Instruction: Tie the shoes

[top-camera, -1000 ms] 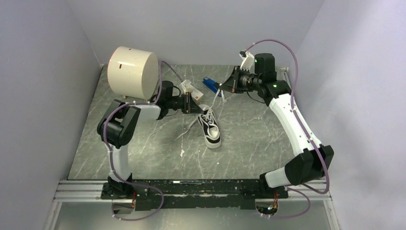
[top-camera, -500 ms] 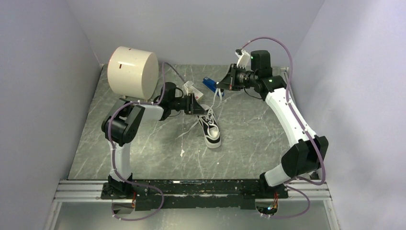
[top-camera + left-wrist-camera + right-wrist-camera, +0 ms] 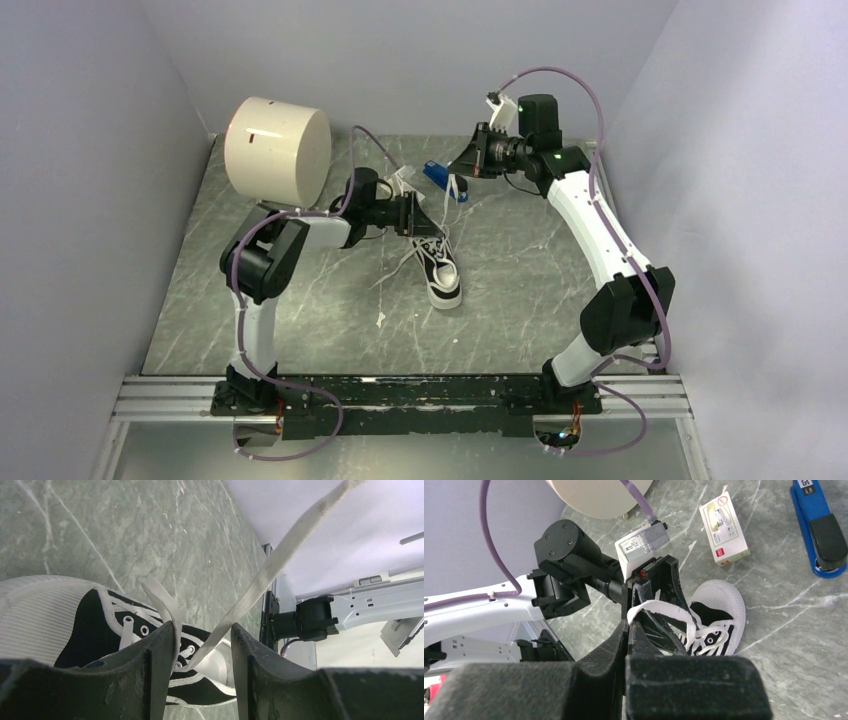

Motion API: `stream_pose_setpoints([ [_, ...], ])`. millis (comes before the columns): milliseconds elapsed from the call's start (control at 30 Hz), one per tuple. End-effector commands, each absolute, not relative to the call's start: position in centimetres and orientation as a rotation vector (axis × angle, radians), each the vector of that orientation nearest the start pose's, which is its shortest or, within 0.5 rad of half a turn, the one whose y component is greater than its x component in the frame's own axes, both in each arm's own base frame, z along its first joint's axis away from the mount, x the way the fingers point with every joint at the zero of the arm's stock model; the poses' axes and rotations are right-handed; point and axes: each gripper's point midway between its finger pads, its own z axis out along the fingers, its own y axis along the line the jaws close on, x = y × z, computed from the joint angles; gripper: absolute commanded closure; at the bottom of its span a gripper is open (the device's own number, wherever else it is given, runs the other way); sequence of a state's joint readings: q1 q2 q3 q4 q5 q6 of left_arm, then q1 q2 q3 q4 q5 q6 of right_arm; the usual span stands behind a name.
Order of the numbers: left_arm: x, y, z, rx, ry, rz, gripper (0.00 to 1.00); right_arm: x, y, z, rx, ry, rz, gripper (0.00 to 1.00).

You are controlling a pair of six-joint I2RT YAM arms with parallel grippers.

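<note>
Release on the left, pull on the right.
Left gripper has let its jaws part above the sneaker's eyelets, so the lace runs slack-free between them, unheld. The right gripper stays clenched on that lace and has drawn it up and back, beside the stapler. The strand is still in the right gripper, with no knot formed yet. The sneaker lies mid-table under the left gripper. Bare surface lies near and right of it; the box, stapler, drum and back wall crowd the far side.
</note>
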State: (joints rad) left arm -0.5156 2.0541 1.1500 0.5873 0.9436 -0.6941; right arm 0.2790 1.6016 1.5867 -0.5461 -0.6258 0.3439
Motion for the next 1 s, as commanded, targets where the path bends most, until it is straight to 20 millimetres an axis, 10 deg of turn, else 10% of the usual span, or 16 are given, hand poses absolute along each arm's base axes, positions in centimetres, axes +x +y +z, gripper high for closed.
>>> stream_pose_setpoints([
  [0,33.5,-37.9,12.0,0.614,2.001,-1.695,0.51,38.8,23.0,30.1,-0.323,2.129,1.015,1.0],
  [367,33.4,-37.8,12.7,0.644,2.025,-1.65,0.84,41.6,23.4,26.3,-0.257,2.204,0.991,1.0],
  [767,32.0,-36.9,13.9,0.651,2.001,-1.73,0.95,44.9,25.6,16.8,-0.215,2.325,1.015,1.0],
  [967,32.5,-36.3,13.9,0.621,2.02,-1.723,0.95,44.1,26.0,15.1,-0.218,2.424,1.109,1.0],
])
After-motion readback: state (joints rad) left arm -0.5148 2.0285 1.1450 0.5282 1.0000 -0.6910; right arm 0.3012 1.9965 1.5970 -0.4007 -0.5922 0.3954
